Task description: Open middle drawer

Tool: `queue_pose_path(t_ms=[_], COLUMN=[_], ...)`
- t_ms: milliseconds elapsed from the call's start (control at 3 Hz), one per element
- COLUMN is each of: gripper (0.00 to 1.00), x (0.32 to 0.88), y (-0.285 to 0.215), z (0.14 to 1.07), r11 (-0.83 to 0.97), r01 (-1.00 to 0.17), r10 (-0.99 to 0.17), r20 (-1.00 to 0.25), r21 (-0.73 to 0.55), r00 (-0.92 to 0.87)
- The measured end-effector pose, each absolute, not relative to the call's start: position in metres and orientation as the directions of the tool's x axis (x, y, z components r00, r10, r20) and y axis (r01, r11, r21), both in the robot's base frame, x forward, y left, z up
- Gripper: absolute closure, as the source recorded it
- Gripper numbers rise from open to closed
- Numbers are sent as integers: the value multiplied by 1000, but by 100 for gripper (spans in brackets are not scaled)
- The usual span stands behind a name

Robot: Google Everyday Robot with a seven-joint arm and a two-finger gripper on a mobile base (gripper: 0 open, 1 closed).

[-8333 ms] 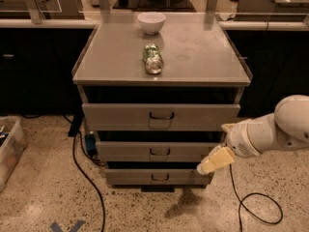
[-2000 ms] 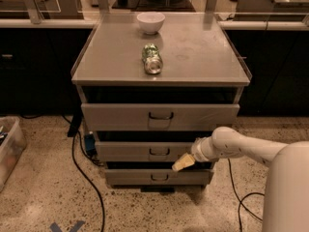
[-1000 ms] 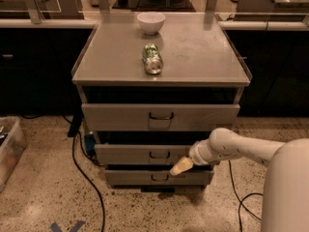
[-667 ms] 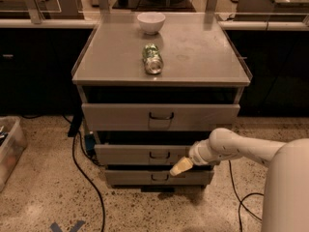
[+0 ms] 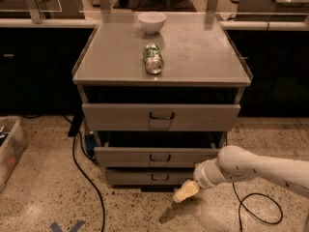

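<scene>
The tool (image 5: pixel 186 192) is in the lower middle of the frame, a little right of centre. It is a pale yellow tip at the end of the white arm (image 5: pixel 251 167), which comes in from the lower right edge. I cannot tell if the tool is open or closed. It points down and to the left, and its shadow lies on the floor (image 5: pixel 43 197) just under it. It is lower than the middle drawer (image 5: pixel 125 156) and to the right of that drawer's handle (image 5: pixel 159 157), apart from the handle.

The middle drawer is the second of three grey fronts in the cabinet (image 5: pixel 193 57), at the centre of the frame, with a dark gap above it. The arm's white wrist covers the right end of this front. Just beside the tool, on its upper left, is the lowest drawer (image 5: pixel 140 177). The top drawer (image 5: pixel 120 117) is above, with a taller front and its own dark loop handle.

On the cabinet top a green and silver can (image 5: pixel 153 58) lies on its side; its print is too small to read. Behind it, near the back edge, a white bowl (image 5: pixel 152 22) stands upright, well apart from the can.

The floor is speckled. One black cable (image 5: pixel 79 166) runs down the left of the cabinet, and another (image 5: pixel 263 215) makes a loop at the lower right. A clear bin (image 5: pixel 10 151) is at the left edge, and blue tape (image 5: pixel 65 226) is at the bottom left.
</scene>
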State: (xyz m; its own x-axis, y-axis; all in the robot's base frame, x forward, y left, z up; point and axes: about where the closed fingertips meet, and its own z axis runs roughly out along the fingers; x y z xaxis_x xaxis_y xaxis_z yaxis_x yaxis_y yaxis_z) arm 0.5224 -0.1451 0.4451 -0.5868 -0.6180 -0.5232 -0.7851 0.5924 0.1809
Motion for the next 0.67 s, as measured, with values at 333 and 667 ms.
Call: queue_pose_path(t_ms=[333, 667], gripper=[0, 0], x=[523, 546], y=[-145, -147], z=[445, 456], r11=[592, 600], r01=[-785, -786], r10=[-618, -615], r20=[-523, -543], r21=[180, 148], r00=[-587, -571])
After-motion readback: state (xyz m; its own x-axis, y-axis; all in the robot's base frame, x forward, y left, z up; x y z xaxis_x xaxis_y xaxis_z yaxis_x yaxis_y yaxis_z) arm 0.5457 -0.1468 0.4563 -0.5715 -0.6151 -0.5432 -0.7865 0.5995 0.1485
